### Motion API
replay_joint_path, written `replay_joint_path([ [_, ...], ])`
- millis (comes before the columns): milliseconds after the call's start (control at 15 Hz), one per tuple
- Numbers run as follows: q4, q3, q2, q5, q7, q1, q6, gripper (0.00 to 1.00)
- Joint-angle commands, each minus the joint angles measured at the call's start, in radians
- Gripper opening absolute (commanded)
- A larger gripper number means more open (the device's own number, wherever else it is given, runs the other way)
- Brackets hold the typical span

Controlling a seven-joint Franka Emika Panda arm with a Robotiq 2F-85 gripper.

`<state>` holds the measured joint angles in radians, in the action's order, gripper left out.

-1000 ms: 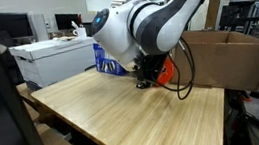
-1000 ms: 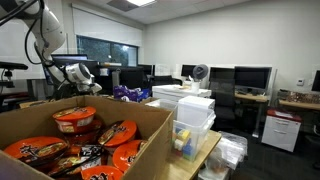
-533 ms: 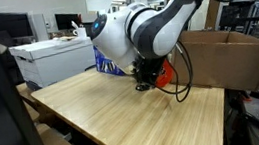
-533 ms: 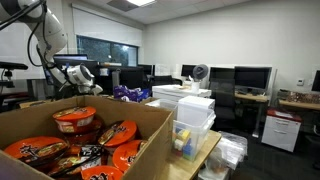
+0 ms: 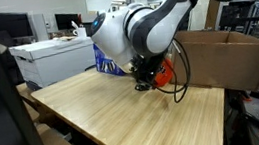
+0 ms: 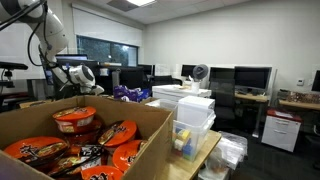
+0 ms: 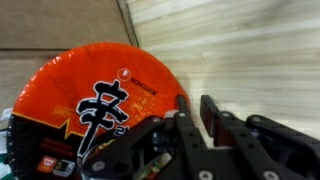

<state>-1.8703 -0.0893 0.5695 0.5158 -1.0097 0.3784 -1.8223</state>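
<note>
A red-orange instant noodle bowl (image 7: 90,100) with a black character on its lid lies on the wooden table (image 7: 250,50), filling the left of the wrist view. My gripper (image 7: 196,103) is shut, its jaws close together just right of the bowl. The left finger (image 7: 183,108) rests against the bowl's rim, and nothing shows between the jaws. In an exterior view the gripper (image 5: 149,82) is low over the table (image 5: 126,123), with the orange bowl (image 5: 167,70) right behind it. The gripper itself is hard to make out in the exterior view from behind the box, where only the arm (image 6: 60,55) shows.
A large cardboard box (image 5: 230,54) stands at the table's far right and holds several noodle bowls (image 6: 75,122). A blue packet (image 5: 108,63) lies behind the arm. A white box (image 5: 52,57) and plastic drawers (image 6: 192,115) stand nearby. The table edge (image 5: 67,136) runs along the front.
The arm has shifted very slightly over the bowl. The gripper stays shut and the bowl has not moved.
</note>
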Motion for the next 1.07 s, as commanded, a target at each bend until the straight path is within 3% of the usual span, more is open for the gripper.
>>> replay_joint_path([
  [0, -0.025, 0.004, -0.030, -0.043, -0.003, -0.010, -0.032, 0.02],
  [1000, -0.058, 0.046, -0.044, -0.113, -0.032, -0.033, -0.036, 0.03],
])
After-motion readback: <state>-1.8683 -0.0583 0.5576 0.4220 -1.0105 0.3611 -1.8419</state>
